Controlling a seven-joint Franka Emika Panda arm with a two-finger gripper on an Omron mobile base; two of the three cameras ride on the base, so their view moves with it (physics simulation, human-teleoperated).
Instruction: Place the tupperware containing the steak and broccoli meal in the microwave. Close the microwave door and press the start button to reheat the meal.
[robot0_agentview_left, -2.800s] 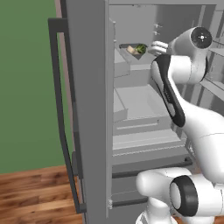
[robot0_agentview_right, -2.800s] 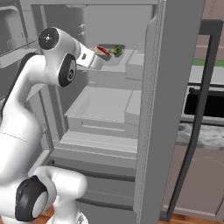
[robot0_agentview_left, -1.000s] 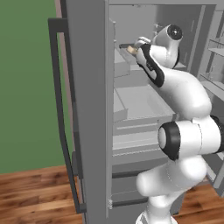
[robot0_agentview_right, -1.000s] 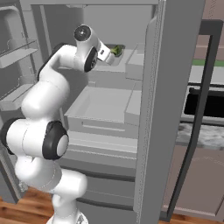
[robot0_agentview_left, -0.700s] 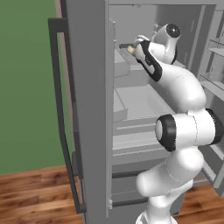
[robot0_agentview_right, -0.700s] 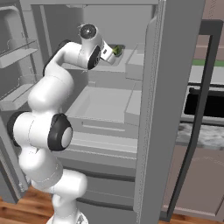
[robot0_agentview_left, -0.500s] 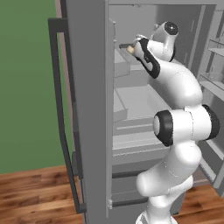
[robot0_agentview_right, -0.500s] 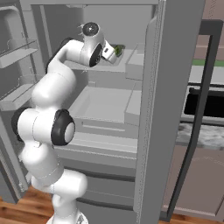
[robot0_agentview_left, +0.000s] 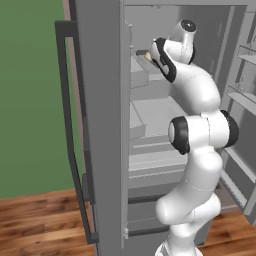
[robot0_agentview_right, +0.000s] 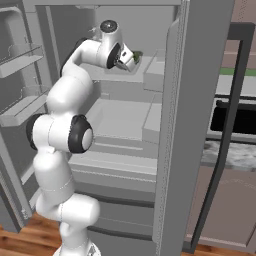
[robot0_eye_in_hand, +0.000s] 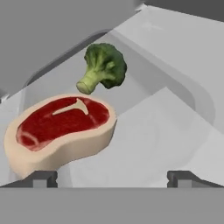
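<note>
The tupperware (robot0_eye_in_hand: 148, 140) is a pale see-through box on an upper shelf of an open fridge. Inside lie a red, tan-edged steak (robot0_eye_in_hand: 61, 127) and a green broccoli floret (robot0_eye_in_hand: 104, 65). My gripper (robot0_eye_in_hand: 113, 179) is open, its fingertips (robot0_eye_in_hand: 40, 178) spread wide just in front of the box's near edge, touching nothing. From the left base camera the hand reaches the tupperware (robot0_agentview_left: 142, 52) at the shelf's front. In the right base view my gripper (robot0_agentview_right: 131, 58) sits in front of the broccoli (robot0_agentview_right: 137, 53). The microwave and its door are partly in view.
The fridge's grey doors (robot0_agentview_left: 95, 125) (robot0_agentview_right: 192, 120) stand open on both sides of my arm. Shelves and drawers (robot0_agentview_right: 120, 120) lie below the hand, and door bins (robot0_agentview_right: 25, 60) hang at the left. A dark-windowed appliance (robot0_agentview_right: 235, 120) sits above a marble counter at the right.
The arm has folded up taller, with its elbow raised, while the hand edged a little closer to the tupperware. The jaws stayed open and the base did not move.
</note>
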